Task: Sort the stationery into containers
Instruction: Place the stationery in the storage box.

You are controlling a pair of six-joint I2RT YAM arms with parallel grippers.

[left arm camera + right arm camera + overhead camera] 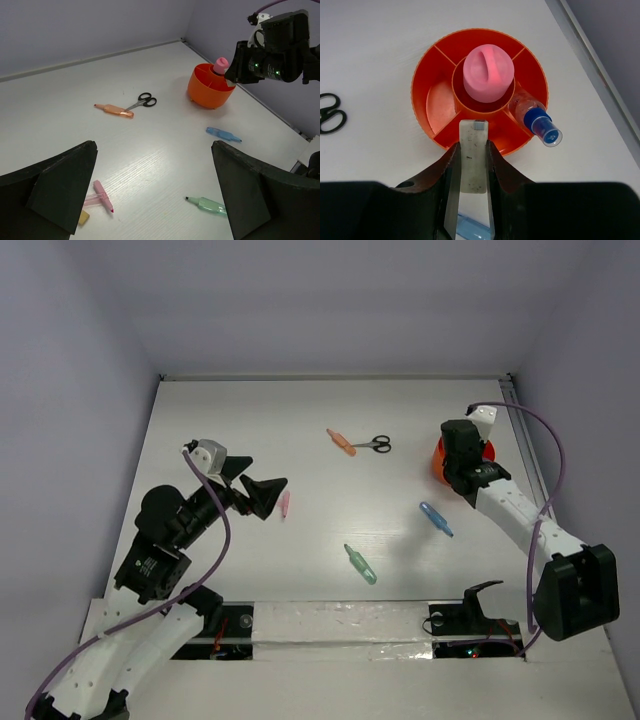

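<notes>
My right gripper (472, 146) is shut on a grey eraser (473, 167), whose far end hangs over the near rim of the orange bowl (440, 102). A pink eraser (488, 66) sits in the bowl's centre cup and a blue-capped bottle (540, 122) leans in its right compartment. In the top view the right gripper (456, 468) covers most of the bowl (437, 462). My left gripper (160, 200) is open and empty above a pink marker (102, 195) and a yellow eraser (82, 218).
An orange marker (341, 442) and black scissors (375, 444) lie mid-table. A blue marker (436, 519) and a green marker (361, 564) lie nearer the arms. The pink marker (285, 503) is by the left gripper (262, 494). The table's right edge runs just past the bowl.
</notes>
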